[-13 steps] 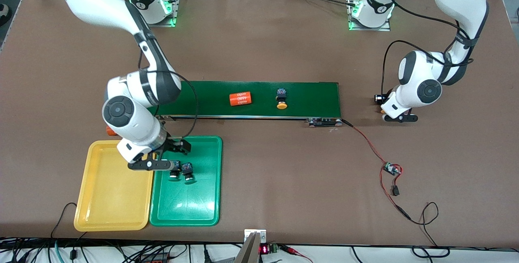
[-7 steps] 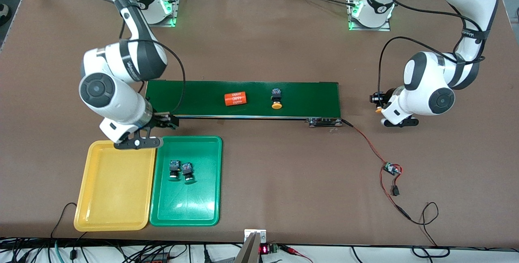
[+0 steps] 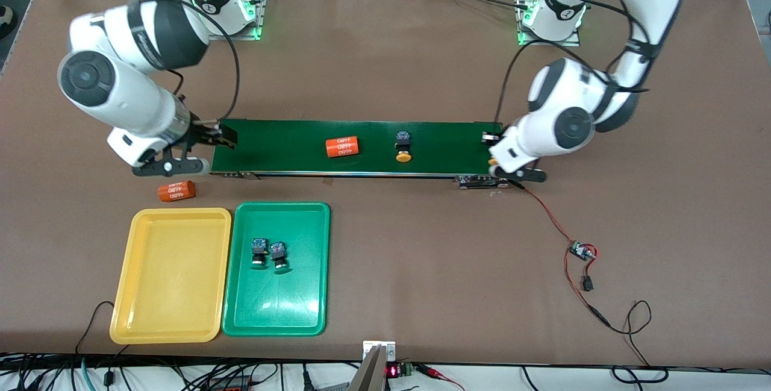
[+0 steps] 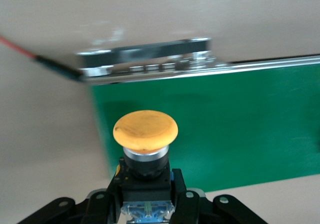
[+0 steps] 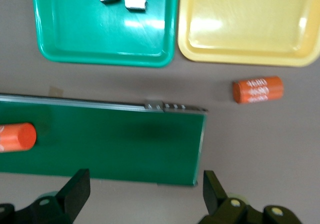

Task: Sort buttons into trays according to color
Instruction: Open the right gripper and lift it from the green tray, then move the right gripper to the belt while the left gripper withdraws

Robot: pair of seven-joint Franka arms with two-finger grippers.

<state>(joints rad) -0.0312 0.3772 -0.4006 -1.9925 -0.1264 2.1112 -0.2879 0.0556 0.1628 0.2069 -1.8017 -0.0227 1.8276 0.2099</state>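
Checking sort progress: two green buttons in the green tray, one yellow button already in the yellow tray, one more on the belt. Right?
Not quite. The yellow tray holds no button, as the front view shows. The second yellow button is held in the left gripper over the belt's end, per the left wrist view. Two green buttons in the green tray and one yellow button on the belt are right.

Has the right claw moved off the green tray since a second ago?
Yes. The right claw has left the green tray and now hangs open at the conveyor belt end, toward its base.
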